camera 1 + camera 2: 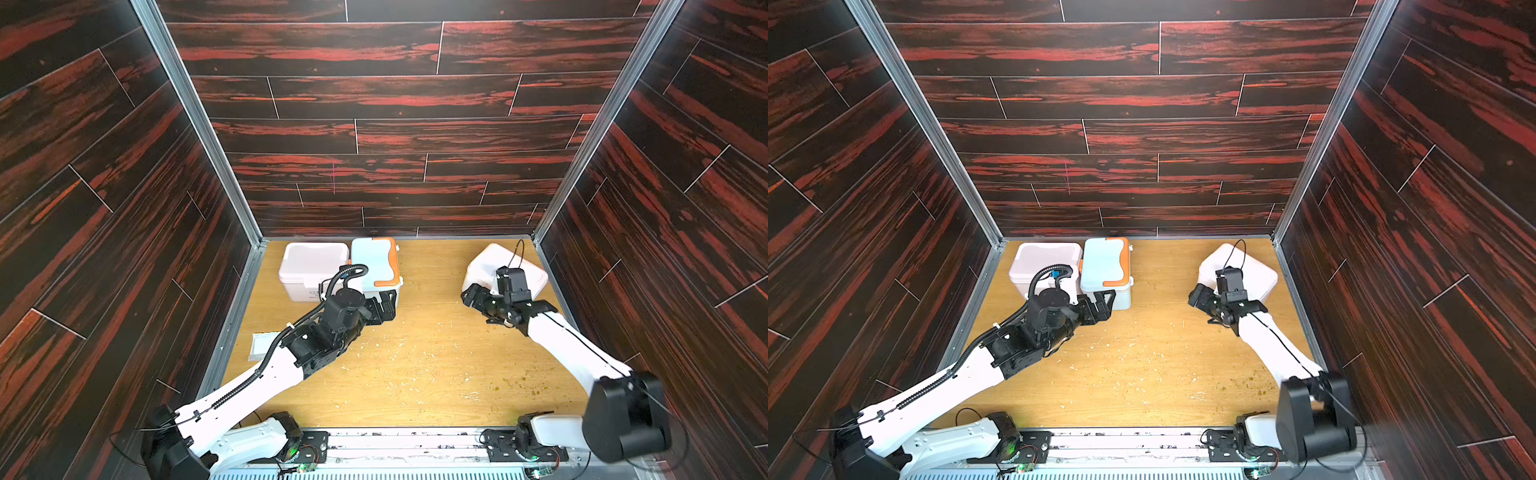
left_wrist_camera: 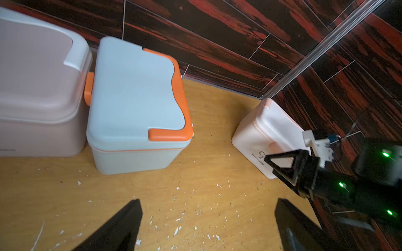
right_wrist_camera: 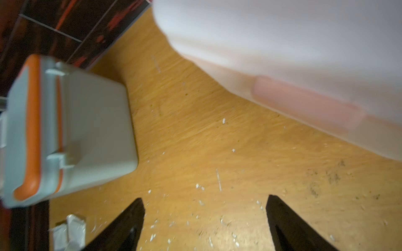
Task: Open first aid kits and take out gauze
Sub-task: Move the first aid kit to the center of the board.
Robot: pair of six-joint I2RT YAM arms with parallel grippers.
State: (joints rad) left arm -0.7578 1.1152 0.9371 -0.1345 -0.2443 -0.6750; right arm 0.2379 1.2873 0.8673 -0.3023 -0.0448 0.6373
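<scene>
Both claws empty, jaws spread wide. Left gripper (image 1: 387, 304) hangs just in front of the blue kit (image 1: 374, 262), which has an orange handle and a shut lid. The pink kit (image 1: 311, 266) stands just beside it at the back of the table (image 1: 415, 374), lid on. Right gripper (image 1: 471, 296) is close to the front of the third kit (image 1: 484, 259), set askew in the far right corner, lid shut. A flat white packet (image 1: 262, 347), likely gauze, lies on the table's left side, half hidden under the left arm (image 1: 249, 386).
</scene>
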